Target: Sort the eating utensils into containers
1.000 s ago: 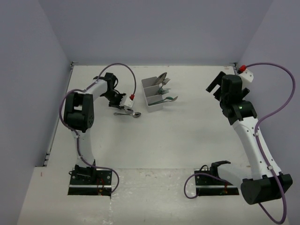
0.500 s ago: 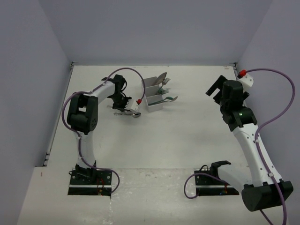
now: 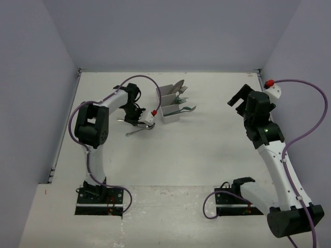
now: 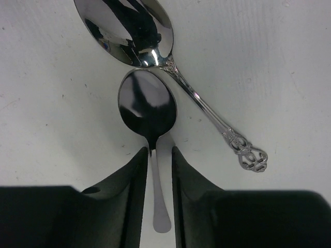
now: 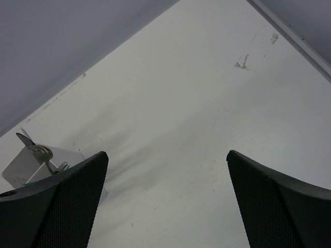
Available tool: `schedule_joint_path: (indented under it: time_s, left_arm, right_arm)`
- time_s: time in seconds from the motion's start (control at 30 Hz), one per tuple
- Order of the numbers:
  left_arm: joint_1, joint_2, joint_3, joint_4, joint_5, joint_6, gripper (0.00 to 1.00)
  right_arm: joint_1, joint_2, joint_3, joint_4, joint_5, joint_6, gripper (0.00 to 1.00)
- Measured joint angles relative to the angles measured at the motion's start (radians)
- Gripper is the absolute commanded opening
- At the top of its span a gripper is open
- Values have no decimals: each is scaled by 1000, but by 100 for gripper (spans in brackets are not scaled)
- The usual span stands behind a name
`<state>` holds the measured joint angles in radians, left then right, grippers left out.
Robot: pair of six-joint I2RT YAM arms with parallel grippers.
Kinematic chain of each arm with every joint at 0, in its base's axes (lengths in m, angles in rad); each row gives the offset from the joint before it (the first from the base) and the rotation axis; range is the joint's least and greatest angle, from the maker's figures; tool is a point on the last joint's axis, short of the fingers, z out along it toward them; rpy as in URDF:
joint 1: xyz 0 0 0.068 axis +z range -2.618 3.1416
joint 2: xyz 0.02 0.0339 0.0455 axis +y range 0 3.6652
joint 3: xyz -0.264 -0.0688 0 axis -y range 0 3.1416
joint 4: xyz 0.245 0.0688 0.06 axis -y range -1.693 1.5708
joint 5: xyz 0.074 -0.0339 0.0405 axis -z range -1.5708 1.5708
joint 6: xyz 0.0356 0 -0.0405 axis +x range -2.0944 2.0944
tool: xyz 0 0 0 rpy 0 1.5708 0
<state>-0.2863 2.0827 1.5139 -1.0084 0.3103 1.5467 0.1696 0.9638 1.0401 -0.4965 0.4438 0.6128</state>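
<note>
Straddling the handle of a small spoon [image 4: 147, 111] lying on the table [image 4: 269, 62] just beside an ornate spoon [image 4: 196, 98], the left gripper [image 4: 159, 152] is standing narrowly parted, grip impossible to tell, while the right gripper [image 5: 166, 152] is hovering wide open.

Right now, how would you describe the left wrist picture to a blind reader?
A black gripper straddles the handle of a small shiny spoon on a white table. A bigger spoon with an ornate handle lies just beyond.

The left end effector [image 4: 160, 151] points down, arm stretched forward, jaws narrowly parted. The right end effector [image 5: 166, 153] hangs raised, jaws spread wide.
</note>
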Motion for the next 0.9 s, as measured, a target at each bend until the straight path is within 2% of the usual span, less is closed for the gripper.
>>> schedule_joint_path:
  time_s: [0.03, 0.17, 0.33, 0.67, 0.9]
  left_arm:
    - [0, 2, 1, -3, 0, 0, 23]
    - [0, 2, 2, -5, 4, -12, 0]
    - [0, -5, -8, 20, 6, -55, 0]
    - [-2, -19, -12, 115, 21, -337, 0]
    - [-3, -55, -22, 201, 24, -445, 0]
  right_arm:
    - [0, 1, 0, 4, -1, 1, 99]
    - [0, 14, 0, 23, -9, 1, 99]
    - [0, 24, 0, 27, -12, 1, 99]
    - [0, 7, 0, 57, -13, -3, 99]
    - [0, -41, 0, 74, -18, -3, 99]
